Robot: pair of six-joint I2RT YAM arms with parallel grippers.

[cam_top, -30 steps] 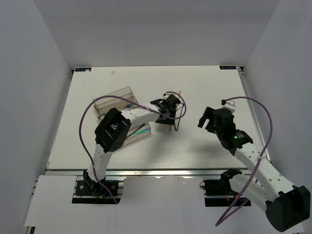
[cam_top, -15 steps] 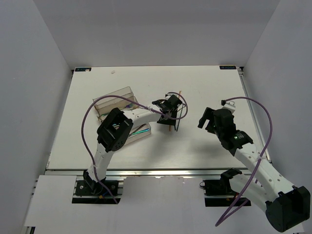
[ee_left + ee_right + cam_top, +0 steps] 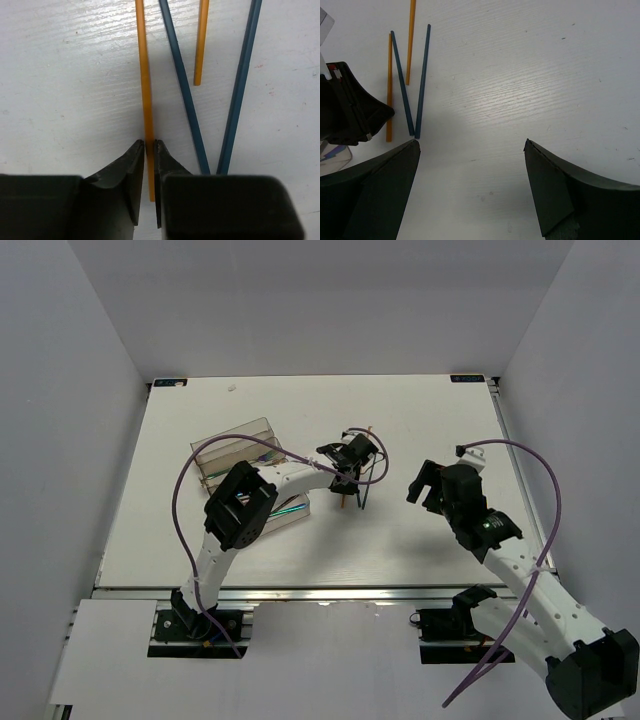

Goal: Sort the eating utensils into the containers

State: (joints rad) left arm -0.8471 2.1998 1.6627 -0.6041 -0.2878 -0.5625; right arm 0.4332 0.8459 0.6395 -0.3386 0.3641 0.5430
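Note:
My left gripper (image 3: 353, 453) is shut on an orange chopstick (image 3: 144, 75) near its near end; the jaws (image 3: 149, 150) pinch it low at the table surface. A second orange chopstick (image 3: 201, 40) and two blue chopsticks (image 3: 184, 90) (image 3: 241, 85), meeting in a V, lie just right of it. The right wrist view shows the same chopsticks (image 3: 402, 85) at upper left, beside the left gripper (image 3: 350, 112). My right gripper (image 3: 425, 485) is open and empty over bare table (image 3: 470, 145), right of the chopsticks. The clear compartment tray (image 3: 232, 443) sits at centre left, with utensils (image 3: 290, 507) in its near compartments.
The left arm's purple cable (image 3: 185, 480) loops over the tray. The right arm's purple cable (image 3: 545, 490) arcs at the right. White walls enclose the table on the left, far and right sides.
My left gripper has shifted slightly to the right and away, still at the orange chopstick. The right arm has barely moved.

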